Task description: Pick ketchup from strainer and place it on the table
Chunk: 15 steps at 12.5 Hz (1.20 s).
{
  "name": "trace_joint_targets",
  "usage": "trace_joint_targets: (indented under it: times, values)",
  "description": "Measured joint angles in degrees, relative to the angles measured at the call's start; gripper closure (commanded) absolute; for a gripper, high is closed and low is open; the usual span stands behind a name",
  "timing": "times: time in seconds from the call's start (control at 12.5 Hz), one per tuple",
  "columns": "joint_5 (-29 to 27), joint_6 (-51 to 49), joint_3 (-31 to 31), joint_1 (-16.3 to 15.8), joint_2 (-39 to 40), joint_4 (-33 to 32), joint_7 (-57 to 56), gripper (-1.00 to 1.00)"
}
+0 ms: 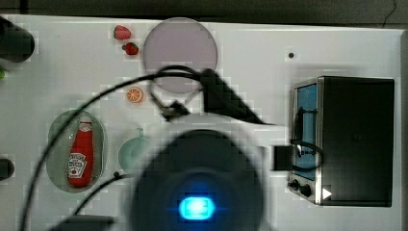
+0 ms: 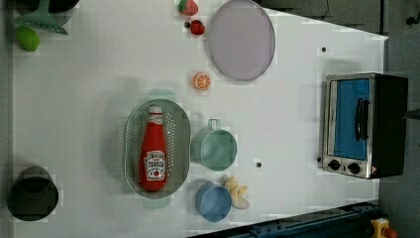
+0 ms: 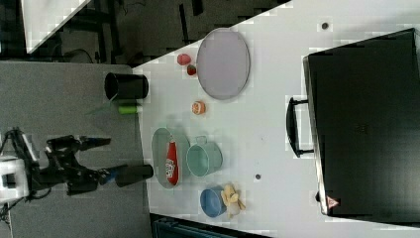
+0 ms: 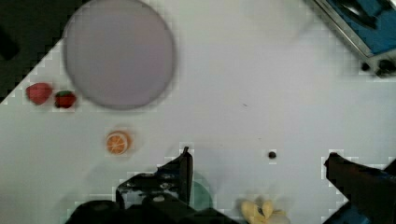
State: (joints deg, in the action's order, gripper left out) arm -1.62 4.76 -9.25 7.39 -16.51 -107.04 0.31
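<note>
Ketchup (image 2: 153,153): lies flat in the strainer (image 2: 178,130), well apart from my gripper (image 4: 257,161).
Gripper: fingers spread wide, holding nothing, high above the table (image 2: 89,99).
Risk: descending off-centre, I could clip the strainer's rim or the green cup (image 2: 214,148) just beside it.
Risk: the rounded bottle may roll from a skewed pinch.

A grey-lilac plate (image 2: 241,39) lies near two strawberries (image 2: 192,16) and an orange slice (image 2: 201,81). A green cup (image 2: 214,148) stands just beside a blue cup (image 2: 213,202), which touches pale yellow pieces (image 2: 237,192). A toaster oven (image 2: 364,125) sits well apart.
</note>
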Motion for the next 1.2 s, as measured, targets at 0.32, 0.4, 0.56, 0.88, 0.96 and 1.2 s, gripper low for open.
trace_joint_targets:
  times: [0.32,0.4,0.56,0.88,0.96,1.2]
  values:
    - [-0.2,3.4,-11.5,-1.3,6.6,0.1,0.2,-1.00]
    - [0.1,4.7,-14.7,-1.8,8.8,-0.5,0.3,-1.00]
    - [0.1,7.7,-20.1,-3.4,13.2,-1.9,0.3,-1.00]
    - [0.1,14.5,-30.0,-5.1,20.1,-2.9,0.4,-1.00]
    - [0.2,15.5,-31.5,-5.6,21.3,-2.9,0.4,-1.00]
    - [2.0,22.8,-35.6,-6.9,25.1,-4.7,0.4,-1.00]
